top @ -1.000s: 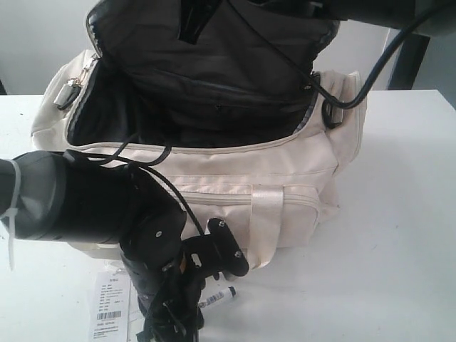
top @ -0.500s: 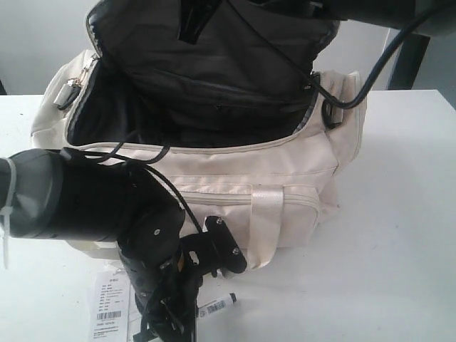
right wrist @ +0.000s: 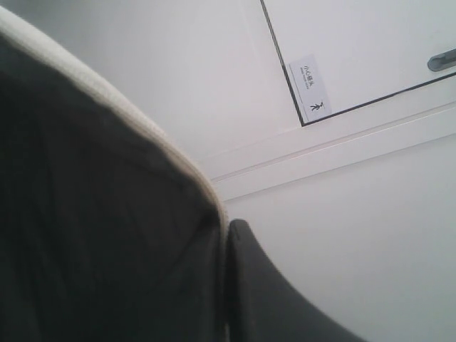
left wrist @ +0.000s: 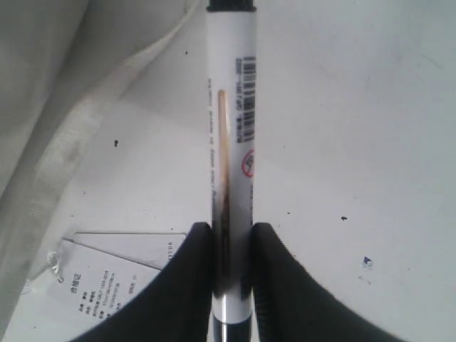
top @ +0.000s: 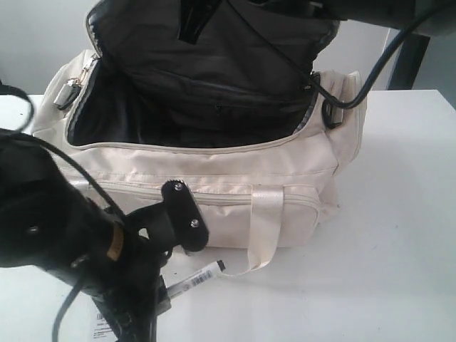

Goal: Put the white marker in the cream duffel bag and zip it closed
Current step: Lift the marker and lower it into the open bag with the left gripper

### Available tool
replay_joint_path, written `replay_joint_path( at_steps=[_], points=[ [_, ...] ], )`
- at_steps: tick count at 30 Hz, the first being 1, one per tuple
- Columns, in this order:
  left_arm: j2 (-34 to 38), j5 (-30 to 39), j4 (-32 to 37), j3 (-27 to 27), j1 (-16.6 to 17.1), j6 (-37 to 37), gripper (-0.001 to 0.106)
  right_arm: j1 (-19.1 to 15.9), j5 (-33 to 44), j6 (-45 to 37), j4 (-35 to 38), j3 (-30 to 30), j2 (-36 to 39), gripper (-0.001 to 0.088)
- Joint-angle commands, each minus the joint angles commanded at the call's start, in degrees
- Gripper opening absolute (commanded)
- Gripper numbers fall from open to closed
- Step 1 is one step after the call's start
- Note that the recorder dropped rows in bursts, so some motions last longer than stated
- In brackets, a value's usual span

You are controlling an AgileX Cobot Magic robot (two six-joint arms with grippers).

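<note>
The cream duffel bag (top: 285,164) lies open on the white table, its dark-lined lid flap (top: 214,50) held upright. My right gripper (top: 194,20) is shut on that flap's edge (right wrist: 85,178); only one of its fingers (right wrist: 246,256) shows beside the fabric. In front of the bag, my left gripper (top: 165,291) is shut on the white marker (top: 198,276) near one end. The barrel (left wrist: 231,128) sticks out straight from between the black fingertips (left wrist: 192,263) of that gripper (left wrist: 231,231), with small print and a barcode on it.
A cream webbing handle (top: 263,228) hangs down the bag's front, close to the marker. A white paper tag (left wrist: 107,271) lies on the table (top: 399,214) beside the left gripper. A black cable (top: 356,92) from the right arm drapes over the bag's right end.
The left arm has swung left and closer to the camera, and the marker has risen with it, pointing up to the right. The right gripper and flap have not moved.
</note>
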Motion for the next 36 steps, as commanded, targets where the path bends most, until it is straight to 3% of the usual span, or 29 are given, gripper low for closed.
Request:
replay_joint_path(
  at_steps=[8, 14, 28, 33, 36],
  points=[
    [-10.2, -13.7, 0.0, 6.8, 0.0, -2.5, 0.0, 0.0, 0.2, 0.0, 0.0, 0.0, 0.0, 0.0],
    [-14.7, -29.4, -0.7, 12.4, 1.5, -3.3, 0.0, 0.0, 0.2, 0.0, 0.0, 0.0, 0.0, 0.0],
    [-14.4, -55.0, -10.3, 13.3, 16.9, -3.3, 0.0, 0.0, 0.0, 0.0, 0.0, 0.0, 0.0, 0.0],
    [-9.5, -67.6, -11.4, 13.2, 20.2, -3.3, 0.0, 0.0, 0.2, 0.0, 0.0, 0.0, 0.0, 0.0],
    [-5.4, -70.9, -11.6, 11.6, 20.6, -3.3, 0.0, 0.0, 0.2, 0.0, 0.0, 0.0, 0.0, 0.0]
  ],
)
